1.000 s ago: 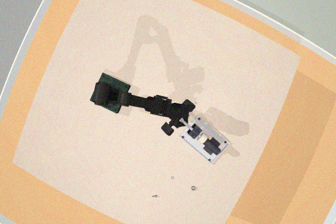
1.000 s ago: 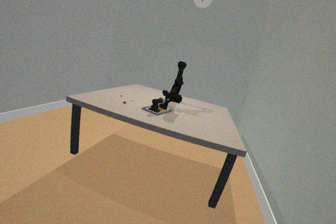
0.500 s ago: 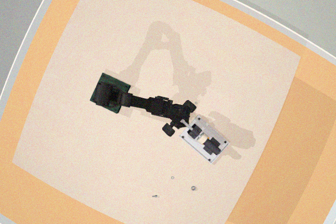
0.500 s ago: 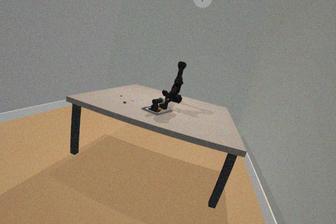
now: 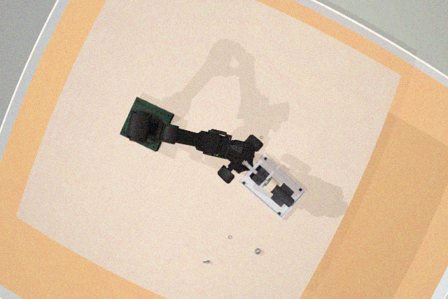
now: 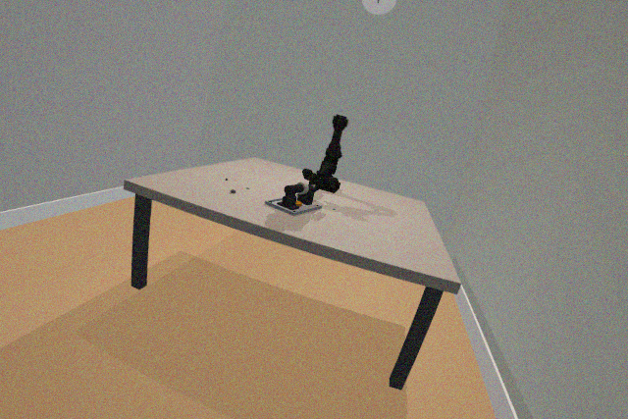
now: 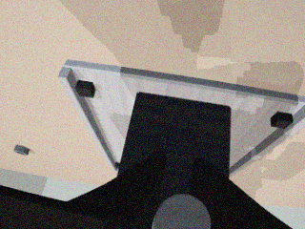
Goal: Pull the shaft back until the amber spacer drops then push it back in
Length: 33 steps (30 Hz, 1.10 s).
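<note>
Gripping the shaft (image 5: 249, 167) w/ fingers nearly shut, the gripper (image 5: 244, 162) (image 6: 312, 184) (image 7: 178, 163) is at one end of the grey base plate (image 5: 253, 188) (image 6: 274, 203) (image 7: 105, 110). Big blk (image 5: 283, 195) (image 6: 289, 197) stands at the plate's far end; amber spacer (image 5: 278, 183) (image 6: 297, 203) beside it, low over the plate, can't tell if off shaft. Sm. blk (image 5: 259, 175) (image 6: 306, 196) on near end. Lg. ring (image 5: 257, 251) (image 6: 233, 191) & bolt (image 5: 206, 261) (image 6: 226, 180) lie apart from plate.

The tray (image 5: 250, 189) (image 6: 304, 211) (image 7: 167, 78) looks pale grey, its corner studs (image 5: 300, 189) (image 7: 281, 119) black.

The amber spacer (image 5: 276, 184) (image 6: 297, 203) sits low beside the black housing block (image 5: 282, 195) (image 6: 289, 197); the pale shaft (image 5: 249, 166) points outward.
</note>
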Each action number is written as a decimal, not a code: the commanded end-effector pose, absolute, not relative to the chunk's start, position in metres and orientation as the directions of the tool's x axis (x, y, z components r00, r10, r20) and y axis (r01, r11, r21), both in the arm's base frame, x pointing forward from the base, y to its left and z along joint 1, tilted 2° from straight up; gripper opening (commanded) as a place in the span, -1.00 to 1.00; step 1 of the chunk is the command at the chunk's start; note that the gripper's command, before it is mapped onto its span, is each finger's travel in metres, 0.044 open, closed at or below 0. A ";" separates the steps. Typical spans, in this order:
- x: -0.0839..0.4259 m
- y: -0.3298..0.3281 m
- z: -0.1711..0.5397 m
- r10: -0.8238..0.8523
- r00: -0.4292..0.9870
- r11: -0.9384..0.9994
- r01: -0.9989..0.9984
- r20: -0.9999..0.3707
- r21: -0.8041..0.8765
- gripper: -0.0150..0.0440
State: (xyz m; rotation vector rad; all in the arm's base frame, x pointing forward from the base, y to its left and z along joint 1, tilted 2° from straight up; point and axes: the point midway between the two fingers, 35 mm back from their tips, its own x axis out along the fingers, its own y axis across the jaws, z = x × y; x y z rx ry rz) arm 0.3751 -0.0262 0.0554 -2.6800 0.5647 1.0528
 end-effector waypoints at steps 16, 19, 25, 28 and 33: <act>0.384 -0.030 0.058 -0.276 0.675 -0.905 -0.421 -0.684 -0.051 -0.49; 0.385 -0.031 0.058 -0.276 0.675 -0.905 -0.421 -0.684 -0.051 -0.49; 0.387 -0.032 0.058 -0.276 0.675 -0.905 -0.421 -0.684 -0.051 -0.49; 0.388 -0.032 0.058 -0.276 0.675 -0.905 -0.421 -0.684 -0.051 -0.49; 0.390 -0.033 0.058 -0.276 0.675 -0.905 -0.421 -0.684 -0.051 -0.49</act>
